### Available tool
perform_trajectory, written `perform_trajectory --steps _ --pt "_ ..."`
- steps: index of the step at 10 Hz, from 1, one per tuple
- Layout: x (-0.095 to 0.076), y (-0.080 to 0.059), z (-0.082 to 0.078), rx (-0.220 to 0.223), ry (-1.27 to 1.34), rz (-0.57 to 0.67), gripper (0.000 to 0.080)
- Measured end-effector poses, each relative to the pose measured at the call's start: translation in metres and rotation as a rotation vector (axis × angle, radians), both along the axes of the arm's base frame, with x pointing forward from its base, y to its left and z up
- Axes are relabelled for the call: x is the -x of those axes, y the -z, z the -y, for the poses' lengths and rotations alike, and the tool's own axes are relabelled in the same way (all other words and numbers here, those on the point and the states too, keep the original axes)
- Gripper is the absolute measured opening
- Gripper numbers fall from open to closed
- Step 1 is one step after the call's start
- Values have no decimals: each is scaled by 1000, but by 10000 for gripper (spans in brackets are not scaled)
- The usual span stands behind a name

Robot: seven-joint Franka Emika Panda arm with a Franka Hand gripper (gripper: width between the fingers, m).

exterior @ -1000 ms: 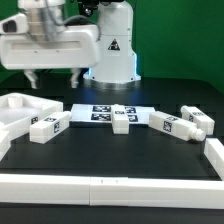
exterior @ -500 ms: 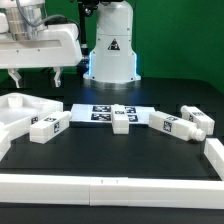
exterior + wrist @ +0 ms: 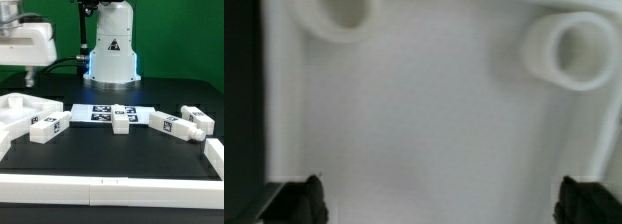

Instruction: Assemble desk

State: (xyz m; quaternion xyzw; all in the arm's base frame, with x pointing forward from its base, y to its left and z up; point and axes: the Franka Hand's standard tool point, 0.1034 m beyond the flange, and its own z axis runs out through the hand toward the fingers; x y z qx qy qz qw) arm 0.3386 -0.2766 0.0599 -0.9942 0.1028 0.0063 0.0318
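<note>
I see the panel (image 3: pixel 22 103) at the exterior view's left, just below my hand (image 3: pixel 446 200) and filling the wrist view. The fingers (image 3: pixel 304 200) stand wide apart, gripping nothing. The arm (image 3: pixel 22 40) hangs above that left edge, and the legs (image 3: pixel 121 118) lie further right.

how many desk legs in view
4, from the exterior view's left: first leg beside the panel; second leg on the marker board; third leg; fourth leg. Others may be hidden.

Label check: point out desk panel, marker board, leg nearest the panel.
desk panel (image 3: pixel 35 102): exterior view, raised rim.
marker board (image 3: pixel 82 110): exterior view, its end at that view's left.
leg nearest the panel (image 3: pixel 48 128): exterior view, tagged face.
</note>
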Motion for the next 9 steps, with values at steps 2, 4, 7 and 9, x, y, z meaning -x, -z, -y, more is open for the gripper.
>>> perform_trajectory --steps 2,4,7,9 --pt "-3 2 2 -1 17 -2 649" --pt "0 5 4 -1 23 -8 649" --pt "1 40 11 23 103 -67 649" --pt "1 50 10 34 98 -67 649"
